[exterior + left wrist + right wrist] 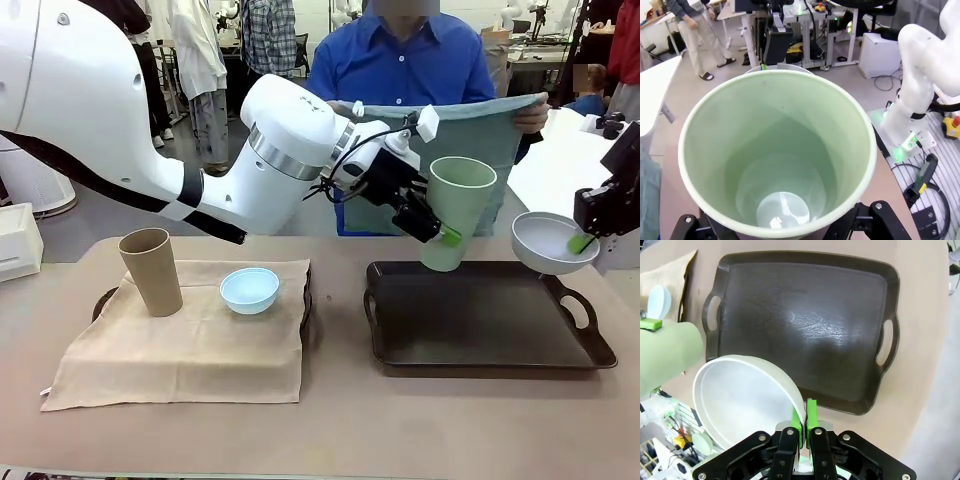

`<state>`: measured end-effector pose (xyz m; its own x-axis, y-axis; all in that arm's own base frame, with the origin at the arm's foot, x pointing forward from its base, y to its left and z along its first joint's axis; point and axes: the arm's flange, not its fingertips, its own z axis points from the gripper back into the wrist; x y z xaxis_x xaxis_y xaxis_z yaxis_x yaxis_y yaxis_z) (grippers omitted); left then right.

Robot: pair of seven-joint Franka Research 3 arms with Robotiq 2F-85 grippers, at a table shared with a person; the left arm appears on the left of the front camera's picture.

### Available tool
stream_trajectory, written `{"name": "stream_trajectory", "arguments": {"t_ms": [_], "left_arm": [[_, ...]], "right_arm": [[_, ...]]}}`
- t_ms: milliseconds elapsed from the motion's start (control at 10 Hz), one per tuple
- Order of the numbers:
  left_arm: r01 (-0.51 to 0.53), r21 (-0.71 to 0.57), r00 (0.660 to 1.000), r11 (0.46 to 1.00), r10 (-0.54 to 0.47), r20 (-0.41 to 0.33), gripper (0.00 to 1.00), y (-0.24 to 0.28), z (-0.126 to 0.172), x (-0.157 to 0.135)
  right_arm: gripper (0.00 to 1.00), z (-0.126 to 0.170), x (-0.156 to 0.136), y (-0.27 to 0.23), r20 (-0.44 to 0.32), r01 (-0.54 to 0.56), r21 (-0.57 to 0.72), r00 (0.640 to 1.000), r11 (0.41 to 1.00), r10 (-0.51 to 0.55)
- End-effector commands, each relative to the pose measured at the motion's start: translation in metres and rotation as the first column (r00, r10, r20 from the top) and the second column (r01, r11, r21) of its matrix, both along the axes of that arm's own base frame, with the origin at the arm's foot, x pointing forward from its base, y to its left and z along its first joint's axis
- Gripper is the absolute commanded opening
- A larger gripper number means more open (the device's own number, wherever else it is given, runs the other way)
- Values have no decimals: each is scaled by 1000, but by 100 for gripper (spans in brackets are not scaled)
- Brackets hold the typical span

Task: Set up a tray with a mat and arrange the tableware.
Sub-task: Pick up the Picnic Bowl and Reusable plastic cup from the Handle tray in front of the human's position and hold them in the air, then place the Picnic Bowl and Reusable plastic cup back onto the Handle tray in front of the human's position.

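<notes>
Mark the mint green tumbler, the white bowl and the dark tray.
mint green tumbler (455, 215), front view, on its outer wall.
white bowl (735, 400), right wrist view, on its inner surface.
dark tray (480, 315), front view, on its bare floor.

We see tan tumbler (151, 271) upright & light blue bowl (249, 290) on beige mat; mint tumbler (455, 212) & white bowl (552, 243) held above dark tray (487, 318).
</notes>
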<state>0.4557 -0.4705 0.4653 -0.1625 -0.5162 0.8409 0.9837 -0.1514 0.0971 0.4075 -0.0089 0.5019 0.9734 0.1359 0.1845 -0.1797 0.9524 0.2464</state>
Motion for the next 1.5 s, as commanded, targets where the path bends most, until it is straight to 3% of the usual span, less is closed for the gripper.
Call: {"name": "stream_trajectory", "arguments": {"t_ms": [0,100,1400], "left_arm": [[-53,42,998,998,54,-22,0,8,-5,-3],[0,0,1000,1000,0,0,0,0,0,0],[0,0,1000,1000,0,0,0,0,0,0]], "right_arm": [[0,3,-1,0,7,0,-2,1000,1000,0],[0,3,-1,0,7,0,-2,1000,1000,0],[0,3,-1,0,7,0,-2,1000,1000,0]]}}
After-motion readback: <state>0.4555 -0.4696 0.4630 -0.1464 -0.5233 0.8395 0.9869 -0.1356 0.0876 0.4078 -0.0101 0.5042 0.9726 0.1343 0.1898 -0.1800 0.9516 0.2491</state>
